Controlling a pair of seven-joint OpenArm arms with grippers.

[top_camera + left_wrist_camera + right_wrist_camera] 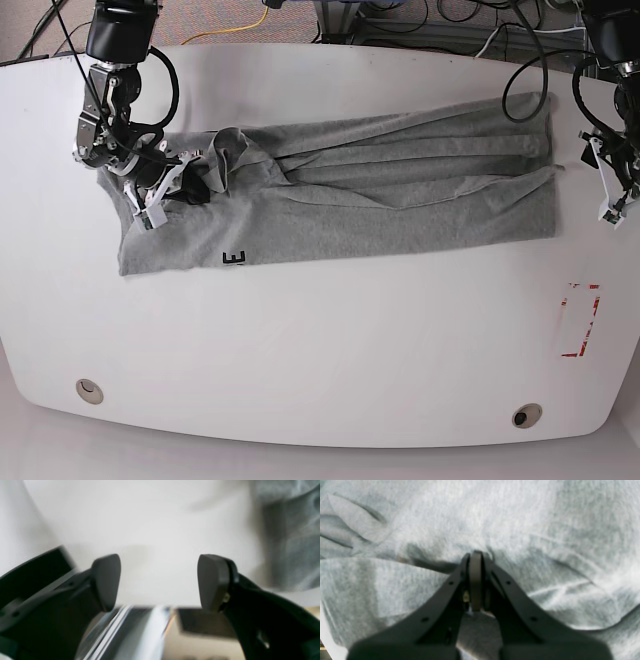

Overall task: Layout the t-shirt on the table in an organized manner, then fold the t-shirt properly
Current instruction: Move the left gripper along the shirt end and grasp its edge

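The grey t-shirt [380, 200] lies stretched sideways across the white table [320, 340], creased lengthwise, with one dark letter [234, 259] showing at its near edge. My right gripper [195, 187] sits on the shirt's bunched left end. In the right wrist view this gripper [476, 555] is shut, with a fold of the t-shirt [545, 530] gathered at its tips. My left gripper [610, 205] hangs just past the shirt's right edge. In the left wrist view it [160, 580] is open with nothing between its fingers, above bare table [150, 530], with the t-shirt [292, 537] off to one side.
A red tape rectangle [580, 320] marks the table's right side. Two round grommets [88, 389] [523, 414] sit near the front edge. Cables [400, 20] run behind the table's far edge.
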